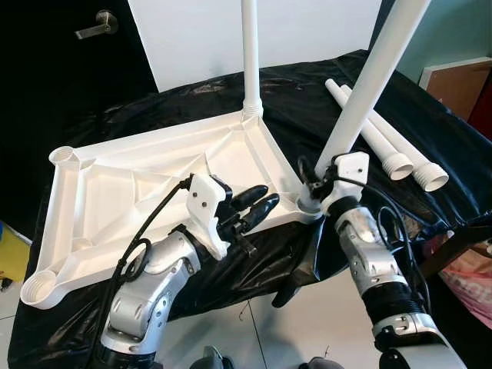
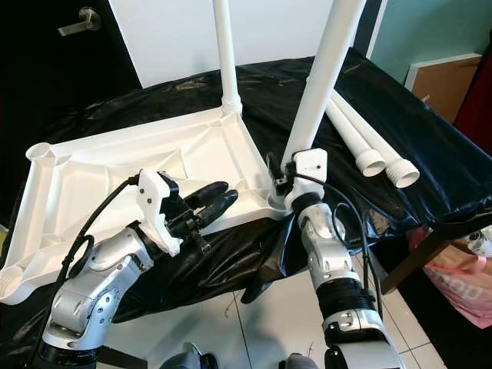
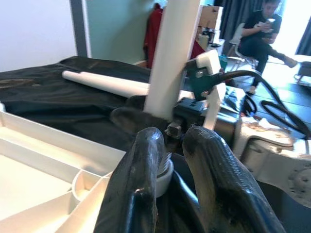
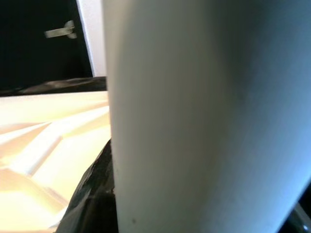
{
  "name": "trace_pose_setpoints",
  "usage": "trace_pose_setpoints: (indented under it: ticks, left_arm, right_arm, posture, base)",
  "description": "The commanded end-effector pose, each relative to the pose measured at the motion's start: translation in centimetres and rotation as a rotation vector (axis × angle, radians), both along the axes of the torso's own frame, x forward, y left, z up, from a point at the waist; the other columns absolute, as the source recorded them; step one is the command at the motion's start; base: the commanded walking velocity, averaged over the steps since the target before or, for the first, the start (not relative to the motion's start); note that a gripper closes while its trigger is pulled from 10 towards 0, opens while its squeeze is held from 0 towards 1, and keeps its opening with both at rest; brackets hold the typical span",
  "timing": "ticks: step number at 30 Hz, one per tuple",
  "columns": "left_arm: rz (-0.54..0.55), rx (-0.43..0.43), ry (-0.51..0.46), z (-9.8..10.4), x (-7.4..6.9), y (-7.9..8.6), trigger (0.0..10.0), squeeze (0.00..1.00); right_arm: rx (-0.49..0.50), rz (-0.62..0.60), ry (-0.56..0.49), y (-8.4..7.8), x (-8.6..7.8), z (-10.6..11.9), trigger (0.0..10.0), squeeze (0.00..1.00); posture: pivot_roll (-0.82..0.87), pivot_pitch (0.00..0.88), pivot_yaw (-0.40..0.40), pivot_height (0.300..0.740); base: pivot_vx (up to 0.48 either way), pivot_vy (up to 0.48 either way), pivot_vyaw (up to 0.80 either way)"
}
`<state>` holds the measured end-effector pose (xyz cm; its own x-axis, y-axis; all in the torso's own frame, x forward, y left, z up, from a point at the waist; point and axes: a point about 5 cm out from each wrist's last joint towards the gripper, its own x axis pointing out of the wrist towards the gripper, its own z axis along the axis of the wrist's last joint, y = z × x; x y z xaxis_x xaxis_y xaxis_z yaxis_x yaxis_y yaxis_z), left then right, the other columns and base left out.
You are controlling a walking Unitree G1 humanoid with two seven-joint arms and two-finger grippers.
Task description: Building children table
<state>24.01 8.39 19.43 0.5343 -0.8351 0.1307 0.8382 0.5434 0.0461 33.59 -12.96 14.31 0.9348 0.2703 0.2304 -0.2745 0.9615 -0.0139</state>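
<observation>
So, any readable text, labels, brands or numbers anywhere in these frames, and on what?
None can be read. The white tabletop, the white legs, the black sheet and both grippers, left and right, carry no visible print. The pinkish bag by the floor has marks too blurred to read.

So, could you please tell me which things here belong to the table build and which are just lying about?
Belonging to the job:
upturned white tabletop
fitted leg
leg at the near corner
two spare legs

Lying about:
black cover
door handle
pink bag
</observation>
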Motion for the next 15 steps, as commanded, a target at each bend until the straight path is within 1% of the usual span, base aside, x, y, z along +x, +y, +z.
trace_pose_setpoints:
  ticks: [1, 3, 9, 11, 15]
  left_arm:
    - [-0.061, 0.011, 0.003, 0.0, -0.5, -0.2, 10.0, 0.0]
    - [-0.061, 0.007, 0.01, 0.1, -0.5, -0.4, 10.0, 0.0]
    - [-0.064, 0.006, 0.019, 0.1, -0.6, -0.5, 10.0, 0.0]
    - [-0.064, 0.006, 0.019, 0.1, -0.6, -0.5, 10.0, 0.0]
    - [-0.066, 0.01, 0.029, 0.0, -0.8, -0.5, 10.0, 0.0]
  right_arm:
    - [0.003, 0.023, 0.01, 0.6, 0.2, -0.4, 10.0, 0.0]
    - [-0.003, 0.037, 0.033, 1.1, 0.5, -1.0, 10.0, 0.0]
    - [-0.025, 0.056, 0.039, 1.6, 0.6, -1.3, 10.0, 0.0]
    - [-0.025, 0.056, 0.039, 1.6, 0.6, -1.3, 10.0, 0.0]
    - [-0.068, 0.055, 0.069, 1.2, 0.2, -2.2, 10.0, 0.0]
  posture:
    - [-0.05, 0.039, 0.032, 0.74]
    - [-0.05, 0.04, 0.035, 0.74]
    - [-0.05, 0.043, 0.029, 0.74]
    - [-0.05, 0.043, 0.029, 0.74]
    - [-0.05, 0.043, 0.024, 0.74]
  base:
    - [0.0, 0.0, 0.0]
    - [0.0, 0.0, 0.0]
    - [0.0, 0.0, 0.0]
    - [0.0, 0.0, 0.0]
    - [0.0, 0.0, 0.0]
